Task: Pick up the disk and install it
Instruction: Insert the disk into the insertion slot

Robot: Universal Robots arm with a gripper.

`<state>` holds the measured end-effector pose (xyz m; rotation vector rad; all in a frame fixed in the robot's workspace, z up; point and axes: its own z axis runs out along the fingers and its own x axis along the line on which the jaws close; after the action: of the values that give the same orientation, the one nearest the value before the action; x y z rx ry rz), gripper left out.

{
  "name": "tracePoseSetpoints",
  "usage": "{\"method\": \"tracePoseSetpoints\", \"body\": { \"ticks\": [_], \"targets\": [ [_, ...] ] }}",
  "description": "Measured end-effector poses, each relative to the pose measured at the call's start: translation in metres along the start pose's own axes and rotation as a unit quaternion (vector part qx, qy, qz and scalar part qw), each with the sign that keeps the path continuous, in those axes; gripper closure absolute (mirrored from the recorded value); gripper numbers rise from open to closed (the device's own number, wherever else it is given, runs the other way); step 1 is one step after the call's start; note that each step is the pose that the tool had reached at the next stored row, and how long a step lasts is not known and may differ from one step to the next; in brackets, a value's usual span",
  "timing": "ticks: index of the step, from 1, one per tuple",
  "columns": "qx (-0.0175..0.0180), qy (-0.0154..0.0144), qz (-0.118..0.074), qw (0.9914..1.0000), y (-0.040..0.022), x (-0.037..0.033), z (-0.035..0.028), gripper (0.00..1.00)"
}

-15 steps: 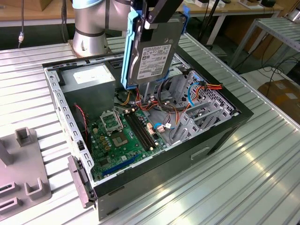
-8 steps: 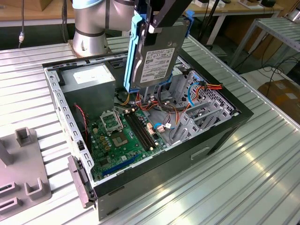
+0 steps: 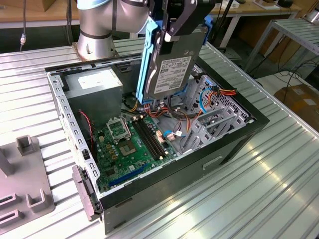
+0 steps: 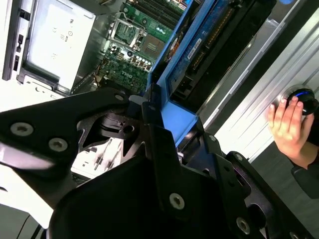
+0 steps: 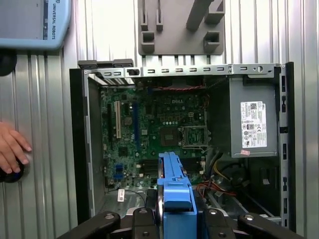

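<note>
Nearest me, in the lower part of the exterior view, the ribbed metal surface (image 3: pixel 259 199) carries a grey fixture (image 3: pixel 27 191) at the lower left and the open computer case (image 3: pixel 234 144) across the middle. Inside the case I can see the green motherboard (image 3: pixel 127 144) lying flat, a perforated metal drive bay (image 3: pixel 212 124) toward the exterior view's right, and the grey power supply (image 3: pixel 94 84) at the far left corner.

Above the case's interior, in the upper middle of that view, hangs the disk (image 3: pixel 172 69). It stands on edge, its labelled face turned to the camera and its blue bracket running down the side toward the exterior view's left. The pincer (image 3: pixel 172 32) is clamped onto the disk's upper end, with its black fingers (image 3: pixel 182 17) pressed against both sides. I cannot tell whether the disk's lower edge touches the cables below it.

In both wrist views the blue bracket sits squeezed between the black fingers over the motherboard.

Behind the disk the arm (image 3: pixel 99 25) rises at the top of the exterior view. In the second wrist view a person's hand (image 4: pixel 286 122) rests on a round button (image 4: pixel 303 95) on the surface outside the case.
</note>
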<state>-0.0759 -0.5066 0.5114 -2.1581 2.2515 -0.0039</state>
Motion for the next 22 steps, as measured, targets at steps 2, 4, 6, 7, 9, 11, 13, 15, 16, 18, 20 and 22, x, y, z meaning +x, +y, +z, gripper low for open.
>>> {"method": "tracePoseSetpoints", "body": {
  "ticks": [2,4,6,7,9,11,13,15,16,18,20,22],
  "targets": [
    [0.0002,0.0004,0.000,1.00000,-0.0005,0.0029,0.0003,0.63],
    [0.0006,0.0009,0.000,1.00000,-0.0010,0.0059,0.0008,0.63],
    [0.0011,0.0017,0.000,1.00000,-0.0020,0.0106,0.0014,0.63],
    [0.0012,0.0017,0.000,1.00000,-0.0026,0.0128,0.0016,0.63],
    [0.0012,0.0017,0.000,1.00000,-0.0039,0.0165,0.0020,0.63],
    [0.0012,0.0017,0.000,1.00000,-0.0056,0.0198,0.0025,0.63],
    [0.0012,0.0019,0.000,1.00000,-0.0083,0.0221,0.0029,0.63],
    [0.0012,0.0027,0.000,1.00000,-0.0170,0.0231,0.0041,0.63],
    [0.0013,0.0033,0.000,0.99999,-0.0241,0.0231,0.0052,0.63],
    [0.0014,0.0051,0.000,0.99999,-0.0432,0.0225,0.0083,0.63],
    [0.0015,0.0062,0.000,0.99998,-0.0560,0.0221,0.0109,0.63],
    [0.0018,0.0074,0.000,0.99997,-0.0691,0.0217,0.0140,0.63]
  ]
}}
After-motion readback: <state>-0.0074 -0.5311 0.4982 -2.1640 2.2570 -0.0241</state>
